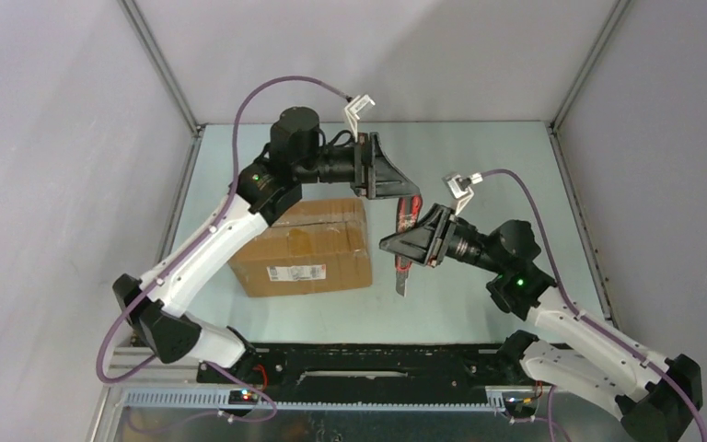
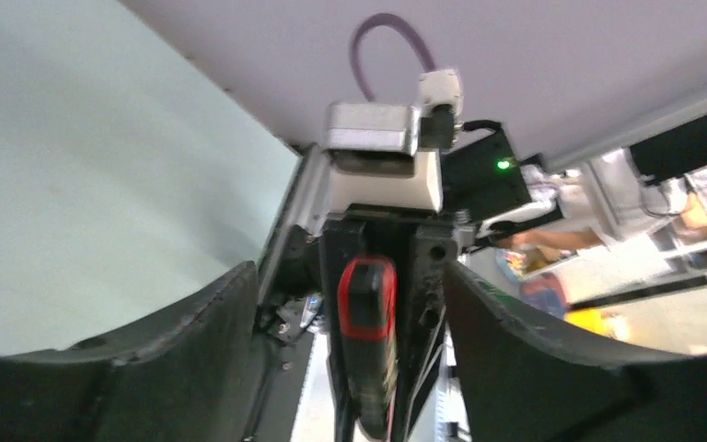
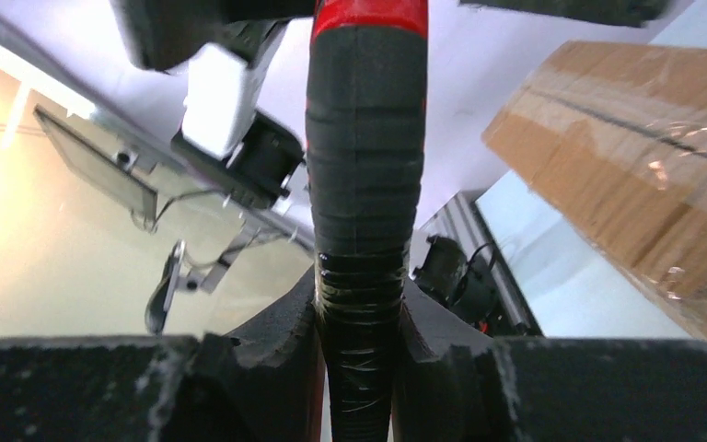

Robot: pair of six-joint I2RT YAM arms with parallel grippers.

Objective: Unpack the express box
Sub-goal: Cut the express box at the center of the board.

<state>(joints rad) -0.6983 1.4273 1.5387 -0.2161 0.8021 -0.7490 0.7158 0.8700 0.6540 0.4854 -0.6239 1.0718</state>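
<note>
The pale green table (image 1: 479, 166) is flat and smooth, with grey walls around it. The express box (image 1: 306, 247) sits on it, left of the middle, and it is closed. It is brown cardboard with square corners. The view from above shows most of the box, with the white left arm (image 1: 212, 249) reaching over its left side. The right wrist camera sees only one corner, but it shows the shiny clear tape (image 3: 649, 138) on the cardboard, which the view from above barely shows. The right arm (image 1: 589, 331) bends in from the right. The left gripper (image 1: 396, 180) hangs past the far right corner of the box. Only the left wrist camera shows that its fingers (image 2: 175, 359) are spread wide, with the top of the tool between them and a gap on each side. The right gripper (image 3: 359, 313) is just right of the box. Up close, its rough black fingers (image 3: 267, 341) squeeze the tool tight from both sides. The tool (image 1: 401, 274) is long and thin, red and black, and wrapped in black tape where it is held. A small white label (image 1: 296, 273) is on the near side of the box.
</note>
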